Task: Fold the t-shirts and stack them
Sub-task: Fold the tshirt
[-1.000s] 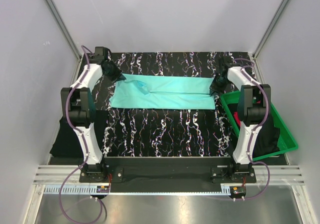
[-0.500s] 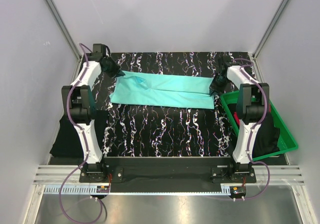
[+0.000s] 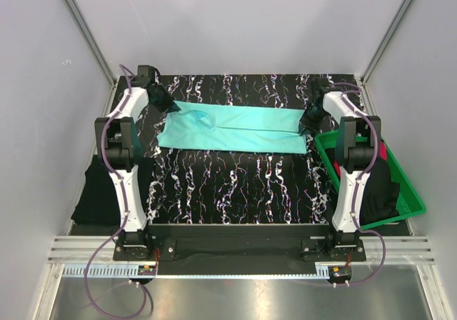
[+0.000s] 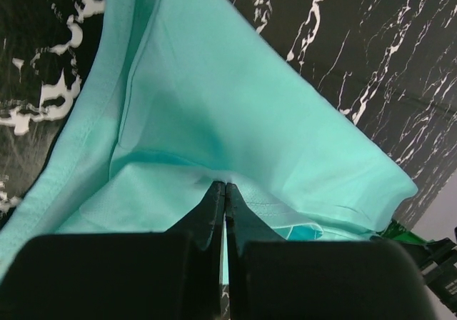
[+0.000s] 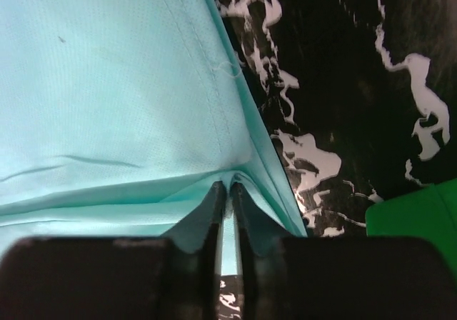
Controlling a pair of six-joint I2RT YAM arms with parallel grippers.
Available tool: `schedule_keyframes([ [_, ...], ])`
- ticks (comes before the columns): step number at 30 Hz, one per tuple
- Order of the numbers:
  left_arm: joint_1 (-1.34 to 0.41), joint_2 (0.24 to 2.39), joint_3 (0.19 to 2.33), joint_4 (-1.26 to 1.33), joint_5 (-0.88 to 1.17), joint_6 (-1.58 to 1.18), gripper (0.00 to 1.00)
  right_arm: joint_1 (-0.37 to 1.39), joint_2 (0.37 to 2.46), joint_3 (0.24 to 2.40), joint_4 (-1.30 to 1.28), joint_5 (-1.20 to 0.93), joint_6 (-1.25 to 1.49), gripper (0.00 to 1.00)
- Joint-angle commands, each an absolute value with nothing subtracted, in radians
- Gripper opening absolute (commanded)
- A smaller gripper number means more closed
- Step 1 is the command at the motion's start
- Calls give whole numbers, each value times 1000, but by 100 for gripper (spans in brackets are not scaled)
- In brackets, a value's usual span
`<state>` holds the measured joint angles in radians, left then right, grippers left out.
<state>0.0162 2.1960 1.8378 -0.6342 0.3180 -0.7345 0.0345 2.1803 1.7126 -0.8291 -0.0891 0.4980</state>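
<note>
Since a second ago both arms are reaching a little further back, and the turquoise t-shirt (image 3: 235, 131) is lying flatter, stretched into a long folded band across the far part of the marbled mat (image 3: 235, 188). The left hand (image 3: 166, 104) is pinching the band's left end, fingers pressed together on the cloth. The right hand (image 3: 312, 116) is gripping the right end, fingers nearly touching around a fold. A black t-shirt (image 3: 382, 191) is resting in the green tray (image 3: 408, 186), red-pink cloth (image 3: 382, 151) showing beside it.
</note>
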Motion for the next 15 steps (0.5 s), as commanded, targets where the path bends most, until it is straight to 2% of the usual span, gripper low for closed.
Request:
schedule_keyframes([
  [1,18,2239,1946,-598,311,-672,2,20,2227,1810,-821,-55,518,18],
  [2,20,2247,1975,-598,308,-660,6,17,2238,1860,-824,-55,520,22],
  [4,23,2250,2006,-600,304,-635,21,14,2238,1917,-839,-66,503,33],
  [5,25,2246,2011,-600,307,-627,35,12,2232,1930,-848,-51,494,38],
  [6,25,2232,2013,-603,307,-620,38,11,2223,1939,-860,-42,483,44],
  [7,26,2194,1999,-607,298,-606,42,12,2192,1942,-882,-40,450,47],
  [8,23,2166,1988,-610,284,-597,53,12,2171,1934,-887,-34,433,48],
  [10,23,2111,1944,-636,237,-562,54,12,2099,1890,-887,-23,402,54],
  [15,18,1875,1780,-643,205,-500,54,15,2014,1774,-848,-127,413,55],
])
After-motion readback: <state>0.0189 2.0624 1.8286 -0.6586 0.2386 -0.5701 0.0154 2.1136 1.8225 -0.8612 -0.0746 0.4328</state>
